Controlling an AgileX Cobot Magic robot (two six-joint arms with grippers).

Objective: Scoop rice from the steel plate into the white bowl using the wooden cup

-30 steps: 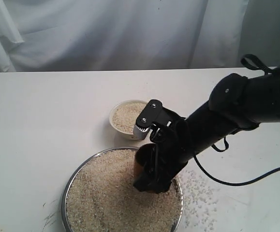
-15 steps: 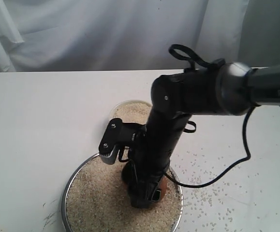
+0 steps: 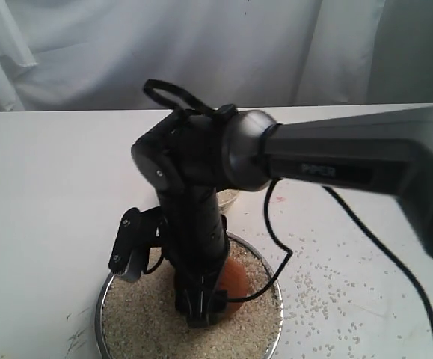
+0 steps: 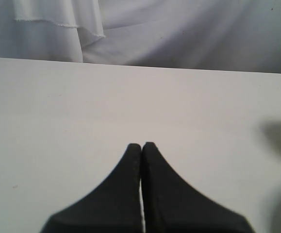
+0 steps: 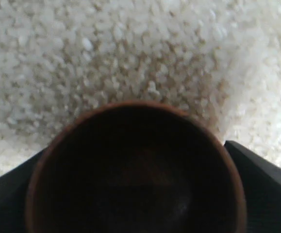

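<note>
- The right hand [image 3: 203, 305] grips the wooden cup [image 3: 233, 282] between widely spread fingers [image 5: 259, 177]. It sits low in the centre of the exterior view, down in the steel plate [image 3: 101, 303].
- The cup's mouth faces up; the rice [image 5: 130, 53] lies just beyond its rim and fills the upper part of the right wrist view (the dark inside shows no grains, so I judge it empty).
- The white bowl [image 3: 228, 199] lies above the plate in the frame, mostly hidden behind the arm.
- The left hand [image 4: 141, 151] is pinched shut on nothing over bare table [image 4: 82, 107], so the scoop falls to the right.
</note>
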